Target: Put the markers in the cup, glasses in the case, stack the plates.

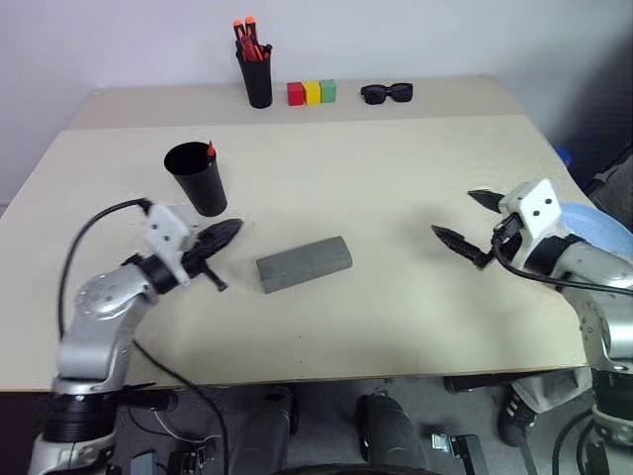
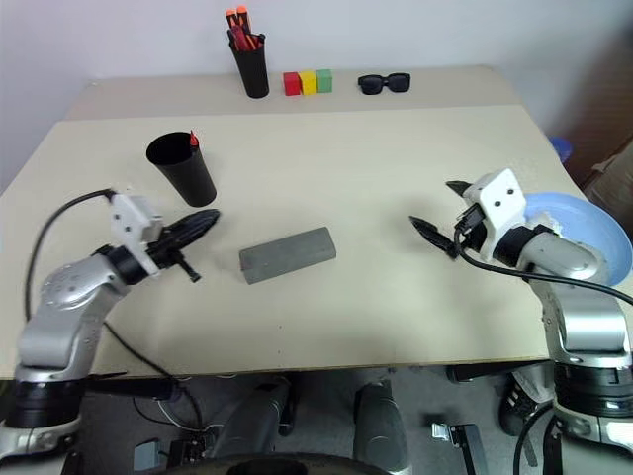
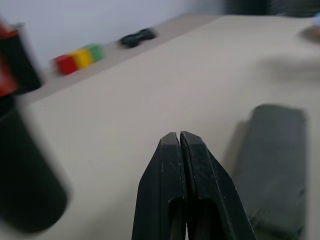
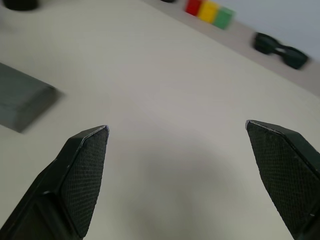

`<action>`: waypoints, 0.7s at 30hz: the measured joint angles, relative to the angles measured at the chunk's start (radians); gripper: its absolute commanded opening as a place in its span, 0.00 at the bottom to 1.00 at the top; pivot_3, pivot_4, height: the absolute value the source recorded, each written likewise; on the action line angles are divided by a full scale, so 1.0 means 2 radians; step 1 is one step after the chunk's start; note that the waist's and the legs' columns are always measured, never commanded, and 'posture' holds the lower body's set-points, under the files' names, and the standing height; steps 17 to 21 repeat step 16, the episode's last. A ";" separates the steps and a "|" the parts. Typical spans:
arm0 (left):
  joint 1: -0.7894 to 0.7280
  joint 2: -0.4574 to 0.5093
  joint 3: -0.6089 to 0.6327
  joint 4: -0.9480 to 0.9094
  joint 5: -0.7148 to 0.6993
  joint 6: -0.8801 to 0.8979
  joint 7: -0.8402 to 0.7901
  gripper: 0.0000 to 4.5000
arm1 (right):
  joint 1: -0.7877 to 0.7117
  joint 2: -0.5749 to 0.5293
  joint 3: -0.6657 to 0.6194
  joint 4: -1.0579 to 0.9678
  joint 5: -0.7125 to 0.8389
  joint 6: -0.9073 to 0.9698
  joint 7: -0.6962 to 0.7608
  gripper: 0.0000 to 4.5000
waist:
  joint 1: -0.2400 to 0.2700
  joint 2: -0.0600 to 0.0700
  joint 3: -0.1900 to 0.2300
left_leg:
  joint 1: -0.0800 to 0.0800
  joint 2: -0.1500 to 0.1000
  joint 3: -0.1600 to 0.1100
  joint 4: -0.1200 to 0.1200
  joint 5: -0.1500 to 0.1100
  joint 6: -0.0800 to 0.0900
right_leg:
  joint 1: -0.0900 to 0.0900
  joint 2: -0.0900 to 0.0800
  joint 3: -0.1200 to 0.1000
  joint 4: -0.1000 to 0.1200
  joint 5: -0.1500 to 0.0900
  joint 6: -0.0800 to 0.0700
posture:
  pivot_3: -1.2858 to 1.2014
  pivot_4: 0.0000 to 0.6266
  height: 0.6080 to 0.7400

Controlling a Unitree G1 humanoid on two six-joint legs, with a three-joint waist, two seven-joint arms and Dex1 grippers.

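near the front edge, left gripper (image 1: pixel 223 236) is pressed together beside the closed grey case (image 1: pixel 304 263), black cup (image 1: pixel 196 178) with a marker (image 1: pixel 211 149) behind, while right gripper (image 1: pixel 467 222) is spread beside the blue plate (image 1: pixel 603 230).

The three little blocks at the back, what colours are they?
The blocks are red, yellow and green, clearest in the left eye view.

We see a pale beige table (image 1: pixel 396 178) taking up most of the view, with a seam running across it near the far side, as if two tops meet there. Behind it stands a plain, light grey-white wall (image 1: pixel 445 35). Below the near edge, a grey floor (image 2: pixel 316 396) shows. The light is soft and even, throwing only faint shadows on the tabletop.
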 measured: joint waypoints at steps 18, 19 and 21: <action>0.078 0.005 0.049 -0.048 -0.005 0.015 0.042 0.00 | -0.079 0.009 0.057 0.174 -0.017 -0.073 0.062 0.99 | -0.001 0.000 0.000 | 0.000 0.000 0.001 -0.001 0.000 0.000 | -0.001 0.000 0.000 0.000 0.000 0.000 | 0.52 0.24 1.00; 0.078 0.005 0.049 -0.048 -0.005 0.015 0.042 0.00 | -0.079 0.009 0.057 0.174 -0.017 -0.073 0.062 0.99 | -0.001 0.000 0.000 | 0.000 0.000 0.001 -0.001 0.000 0.000 | -0.001 0.000 0.000 0.000 0.000 0.000 | 0.52 0.24 1.00; 0.078 0.005 0.049 -0.048 -0.005 0.015 0.042 0.00 | -0.079 0.009 0.057 0.174 -0.017 -0.073 0.062 0.99 | -0.001 0.000 0.000 | 0.000 0.000 0.001 -0.001 0.000 0.000 | -0.001 0.000 0.000 0.000 0.000 0.000 | 0.52 0.24 1.00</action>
